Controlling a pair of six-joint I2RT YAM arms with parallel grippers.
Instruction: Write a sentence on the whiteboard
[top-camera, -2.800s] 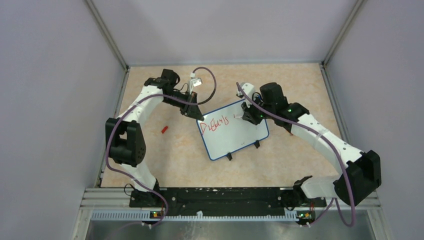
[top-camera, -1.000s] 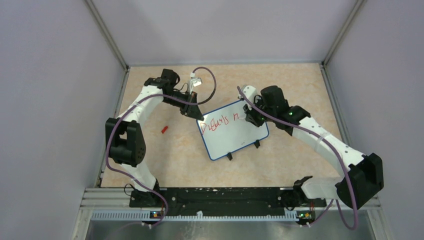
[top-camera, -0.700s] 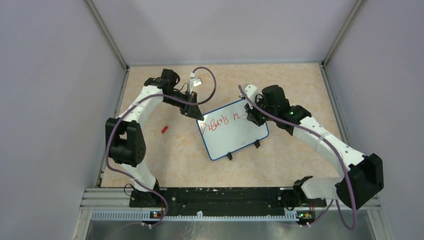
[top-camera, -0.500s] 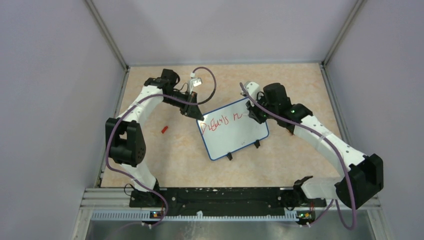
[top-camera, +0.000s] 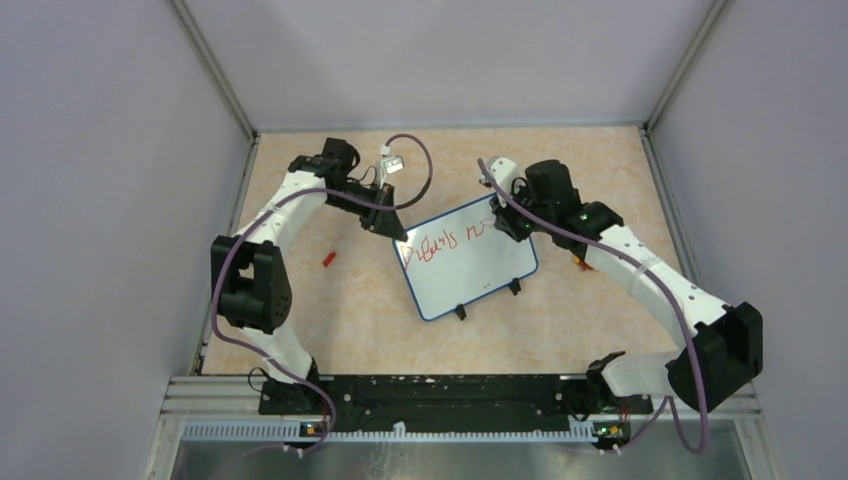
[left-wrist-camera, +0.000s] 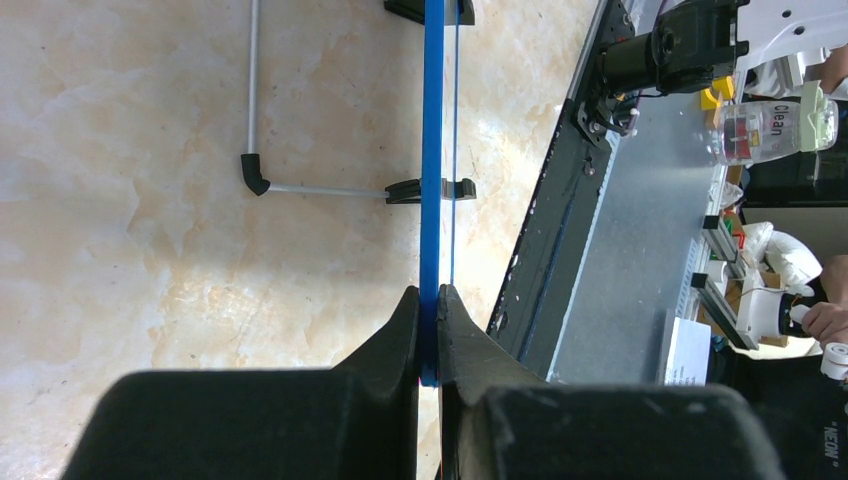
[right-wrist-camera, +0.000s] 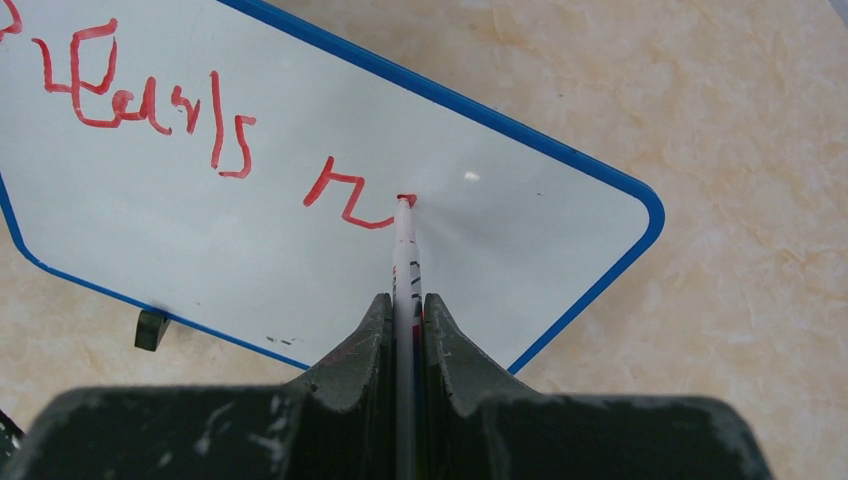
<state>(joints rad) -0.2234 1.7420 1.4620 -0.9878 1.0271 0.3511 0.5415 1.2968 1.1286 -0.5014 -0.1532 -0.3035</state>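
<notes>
Whiteboard (top-camera: 470, 270): likely light, stiff, slick; hold by rim (left-wrist-camera: 432, 150).
Left end effector (left-wrist-camera: 428, 300): clenched on that rim.
Right end effector (right-wrist-camera: 405, 308): grasping marker (right-wrist-camera: 404, 245), tip touching sentence (right-wrist-camera: 214, 120).

1. In the right wrist view the whiteboard (right-wrist-camera: 200, 240) runs off the left and top edges, cutting the first letter of the sentence (right-wrist-camera: 150, 105).
2. The marker (right-wrist-camera: 404, 245) shows only its front; the rest is hidden inside the right gripper (right-wrist-camera: 406, 305).
3. The left wrist view shows the board edge-on, its face unseen, its near end visible between the left gripper's fingers.
4. From above, a red thing (top-camera: 328, 259) left of the board is too small to identify.
</notes>
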